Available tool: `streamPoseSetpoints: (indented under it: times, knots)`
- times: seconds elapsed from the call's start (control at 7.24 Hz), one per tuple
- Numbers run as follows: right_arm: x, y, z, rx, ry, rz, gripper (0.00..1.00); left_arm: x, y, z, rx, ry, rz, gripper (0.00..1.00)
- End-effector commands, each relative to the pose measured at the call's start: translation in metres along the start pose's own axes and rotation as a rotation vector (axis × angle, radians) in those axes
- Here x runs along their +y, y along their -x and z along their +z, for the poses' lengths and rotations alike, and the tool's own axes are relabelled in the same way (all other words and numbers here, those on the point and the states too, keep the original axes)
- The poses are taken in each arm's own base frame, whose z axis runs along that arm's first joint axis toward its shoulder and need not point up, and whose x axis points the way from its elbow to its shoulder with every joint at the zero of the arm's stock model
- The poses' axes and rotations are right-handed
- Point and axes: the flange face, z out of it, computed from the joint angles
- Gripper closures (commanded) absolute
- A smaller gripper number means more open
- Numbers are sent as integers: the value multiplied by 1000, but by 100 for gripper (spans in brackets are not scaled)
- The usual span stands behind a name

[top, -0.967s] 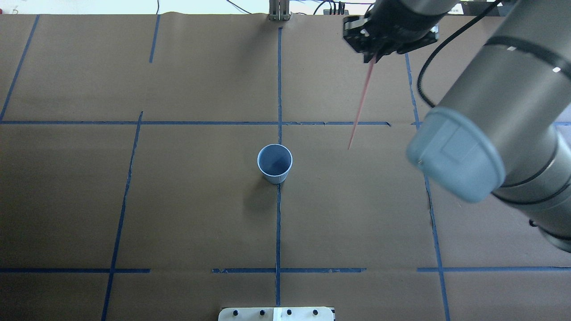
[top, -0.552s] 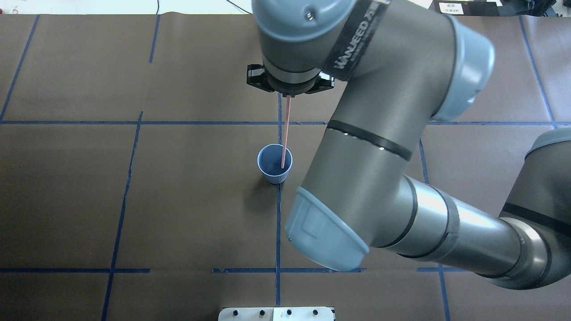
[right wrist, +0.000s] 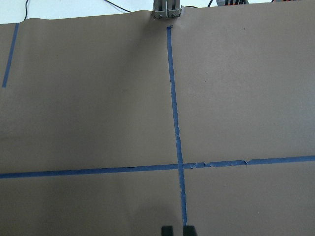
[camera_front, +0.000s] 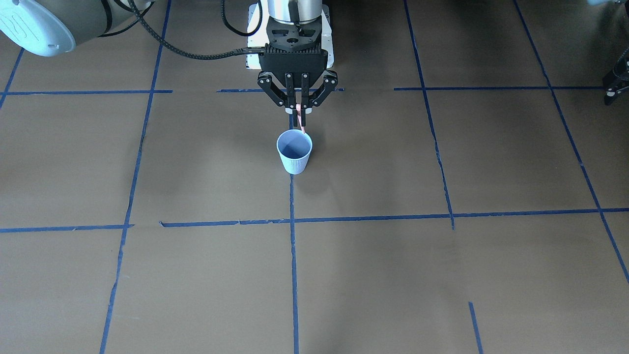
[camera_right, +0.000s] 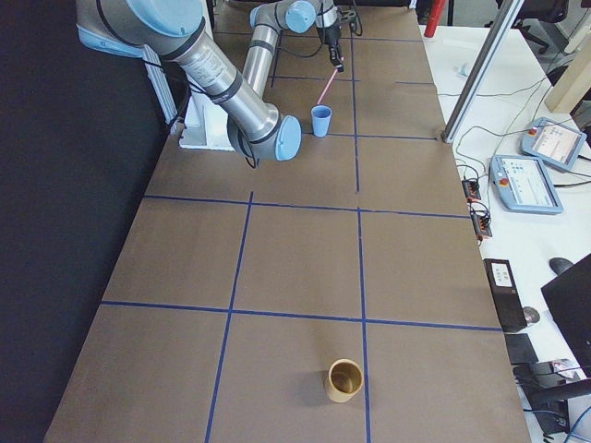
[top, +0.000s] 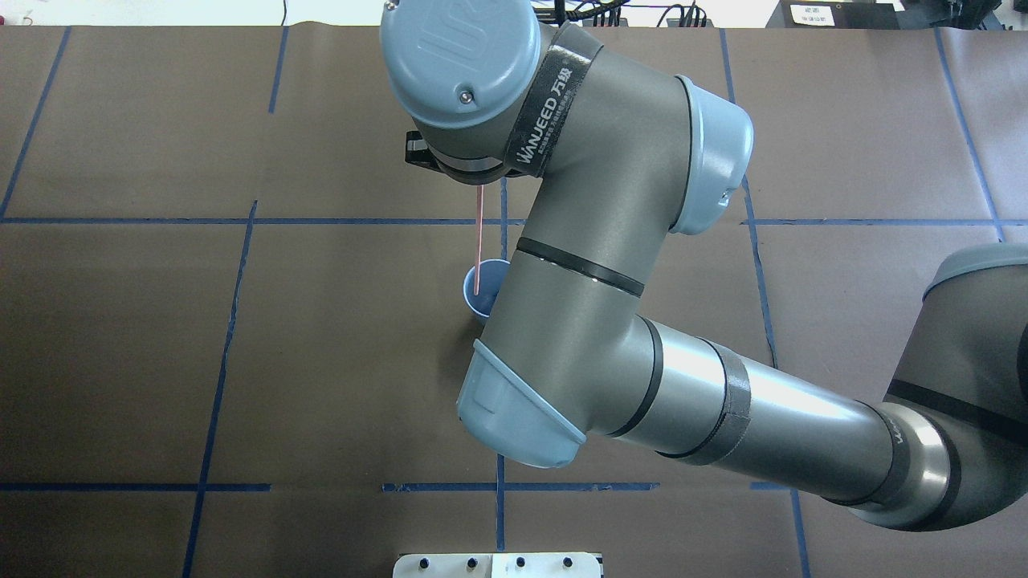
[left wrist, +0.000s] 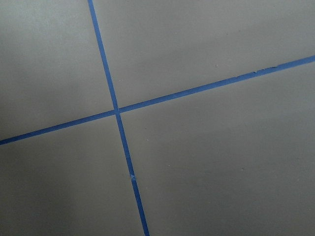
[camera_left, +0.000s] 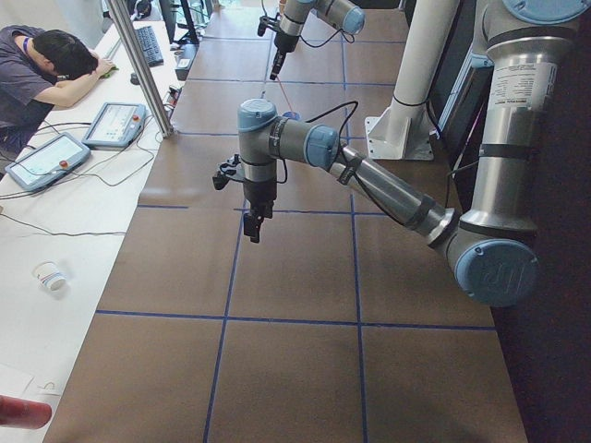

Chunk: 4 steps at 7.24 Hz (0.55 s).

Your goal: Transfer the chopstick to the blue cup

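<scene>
From across the table, at centre top of the frame: black two-finger right gripper (camera_front: 299, 114) clenched on a thin pinkish-orange chopstick (camera_front: 301, 125). Only a short length showing below the fingertips, slanting down to the upper-right edge of the rim of a small, pale, ribbed blue cup (camera_front: 294, 153). Cup upright, just beneath the pincer in the frame, mouth open towards it.

Overhead now: gripper mostly buried under the grey right arm (top: 594, 241). Chopstick running almost straight down the frame, hanging tip-down. Lower tip over the left part of the cup's darker inside. Right half of the cup hidden by the arm.

From the table's left end: far and small at the top of the frame, hard to read, stick leaning down towards the cup. Near arm's left gripper (camera_left: 251, 226) hanging mid-frame over bare brown paper (camera_left: 295, 323), well apart from the cup. Released or clenched, cannot tell.

From the right end: stick tilted, top end to the upper right of the cup. Tip at about rim height, possibly just inside, too small to settle.

Wrist cameras: brown paper and blue tape lines (left wrist: 117, 110), nothing more on the left one. On the right one, two dark fingertips (right wrist: 168, 230) near one another at the bottom edge.

Judgement: right arm plainly the nearer. Everything hinging on tip over mouth, so straight down, then let go.
</scene>
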Motion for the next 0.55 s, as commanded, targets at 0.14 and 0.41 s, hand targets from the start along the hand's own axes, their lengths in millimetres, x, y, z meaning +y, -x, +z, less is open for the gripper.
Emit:
streamPoseSetpoints:
  times: [0.14, 0.41]
  knots:
    - [1, -6, 12, 22, -10, -11, 100, 0, 1, 2, 0, 4, -4, 0]
    - [13, -7, 21, 33, -2, -22, 96, 0, 2, 3, 0, 7, -6, 0]
